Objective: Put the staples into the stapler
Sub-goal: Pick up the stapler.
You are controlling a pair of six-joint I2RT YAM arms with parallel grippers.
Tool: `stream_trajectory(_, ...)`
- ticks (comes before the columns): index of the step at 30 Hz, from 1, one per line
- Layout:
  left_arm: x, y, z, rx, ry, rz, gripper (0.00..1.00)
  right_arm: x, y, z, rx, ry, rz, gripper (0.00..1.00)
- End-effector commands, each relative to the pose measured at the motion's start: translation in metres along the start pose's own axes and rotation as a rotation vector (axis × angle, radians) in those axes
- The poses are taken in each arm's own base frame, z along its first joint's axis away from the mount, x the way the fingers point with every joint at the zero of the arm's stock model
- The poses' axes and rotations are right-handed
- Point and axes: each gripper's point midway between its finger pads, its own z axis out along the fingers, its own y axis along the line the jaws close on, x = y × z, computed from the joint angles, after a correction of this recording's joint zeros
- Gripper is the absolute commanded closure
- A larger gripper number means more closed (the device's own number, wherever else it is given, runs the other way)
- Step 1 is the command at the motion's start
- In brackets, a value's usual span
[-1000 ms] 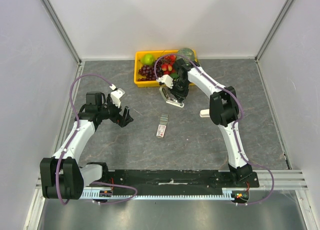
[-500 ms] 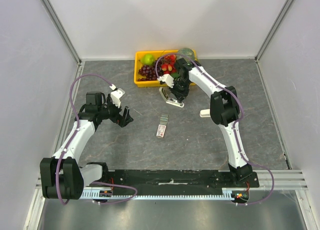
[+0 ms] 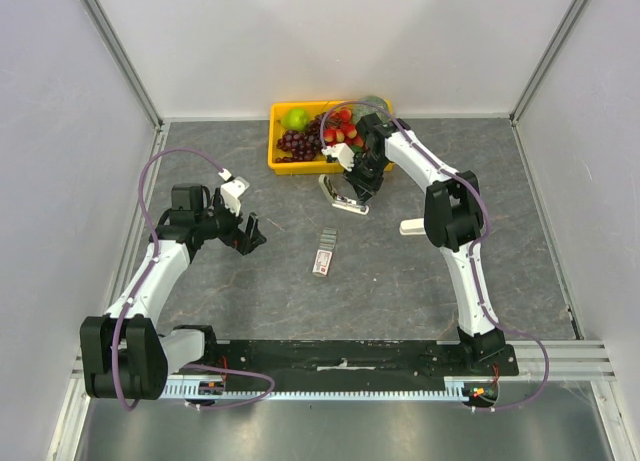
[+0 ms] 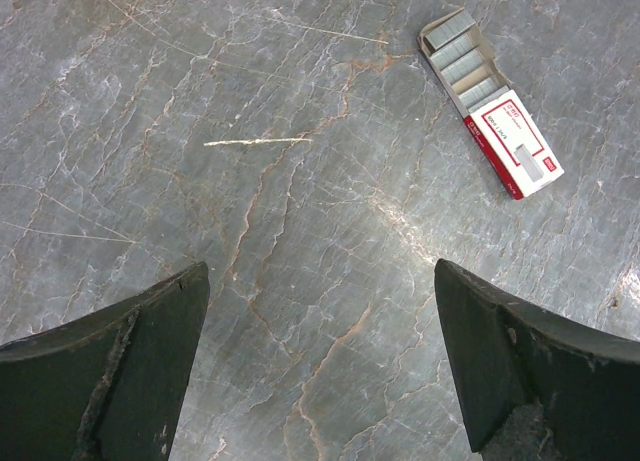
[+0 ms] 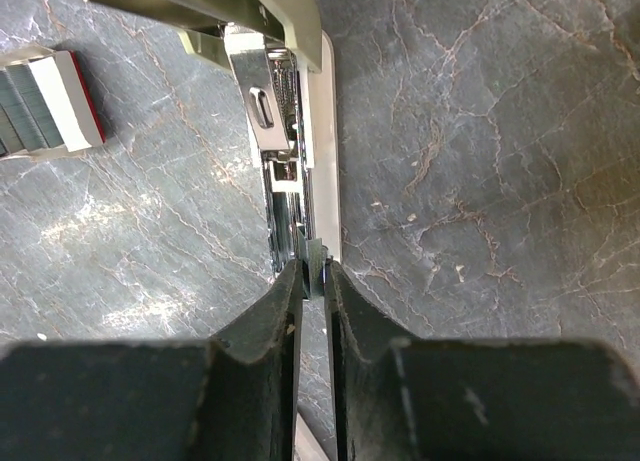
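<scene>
**Right gripper pinches a strip of staples at the opened stapler**

Nearest to the bases, the left gripper (image 3: 246, 233) hangs over the table (image 3: 400, 281) with its jaws spread wide and nothing between them. It has not moved in the last second. A little further, in the middle of the table, lies the box of staples (image 4: 492, 103). One end is open, so the silvery strips (image 4: 458, 53) show. It is well apart from both arms and in the same place as before.

Further still, the right gripper (image 5: 312, 273) is almost closed, and its fingertips pinch a small strip of staples. The stapler lies flat and its top cover seems swung away, so the metal channel is uncovered. One thing has changed: the right wrist has shifted a little toward the far side, nearer to the yellow basket (image 3: 283, 164) of fruit. The stapler stayed almost in its place. I judge this a small adjustment of the grip, not a new step. The task is therefore already past its early part: the stapler is open, and a strip has been taken and is at its channel.
</scene>
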Motion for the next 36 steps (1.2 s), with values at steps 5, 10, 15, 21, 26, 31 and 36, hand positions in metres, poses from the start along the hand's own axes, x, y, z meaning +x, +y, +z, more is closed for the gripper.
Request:
stream_trajectory(5,-0.011,-0.002,-0.002,0.019,-0.035,0.013,0.01,-0.022,0.005,-0.024,0.002,-0.087,-0.003,0.84)
stream_trajectory(10,-0.011,-0.002,-0.002,0.019,-0.035,0.015,0.01,-0.023,0.003,-0.027,0.004,-0.100,-0.002,0.86)
stream_trajectory(15,-0.012,-0.002,-0.003,0.020,-0.037,0.016,0.01,-0.027,0.003,-0.030,0.011,-0.114,-0.008,0.86)
stream_trajectory(21,-0.012,-0.002,-0.003,0.019,-0.037,0.013,0.01,-0.036,0.005,-0.039,0.011,-0.158,-0.016,0.86)
stream_trajectory(26,-0.012,-0.002,-0.003,0.019,-0.038,0.014,0.01,-0.035,0.001,-0.037,0.015,-0.160,0.006,0.85)
stream_trajectory(31,-0.012,-0.001,-0.003,0.015,-0.039,0.014,0.01,-0.030,-0.003,-0.034,0.003,-0.168,0.056,0.85)
stream_trajectory(36,-0.012,-0.001,-0.004,0.014,-0.039,0.014,0.01,-0.029,0.000,-0.045,-0.031,-0.211,0.086,0.85)
